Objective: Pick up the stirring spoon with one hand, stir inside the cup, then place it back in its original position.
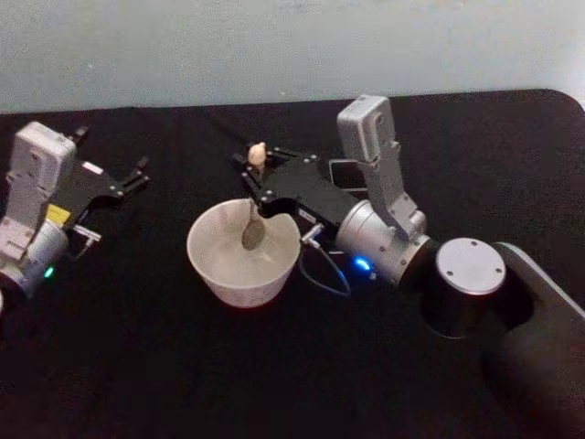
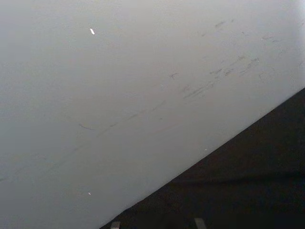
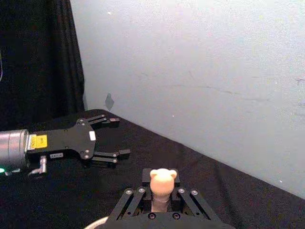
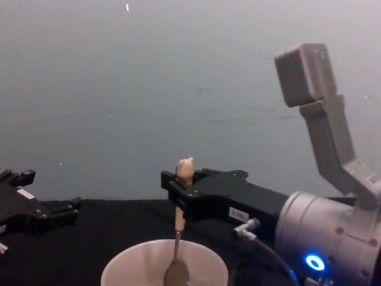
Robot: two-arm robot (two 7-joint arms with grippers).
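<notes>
Nearest the head camera, the right arm's round joint cap sits at lower right; from it the arm reaches leftward to the right gripper, closed on the handle of the stirring spoon; the spoon's long axis runs near vertical, knob above the gripper, metal bowl hanging inside the cup; the cup stands on the black desk, directly below and in front of that gripper; the left gripper is parked well apart at the left, fingers spread, holding nothing.

Left wrist view: a pale wall above the desk's far edge.

Right wrist view: the animal-shaped knob stands upright between the closed fingers; the left gripper lies beyond it, open, well above the desk.

Chest view: the stem drops straight from the right gripper; the spoon bowl is below the rim, near the cup's centre, with free room to the wall all round.

Judgement: the stirring step is in hand; circling should keep the stem upright and inside the rim, since a sideways push could tip the light cup; the return spot cannot be told from these views.
</notes>
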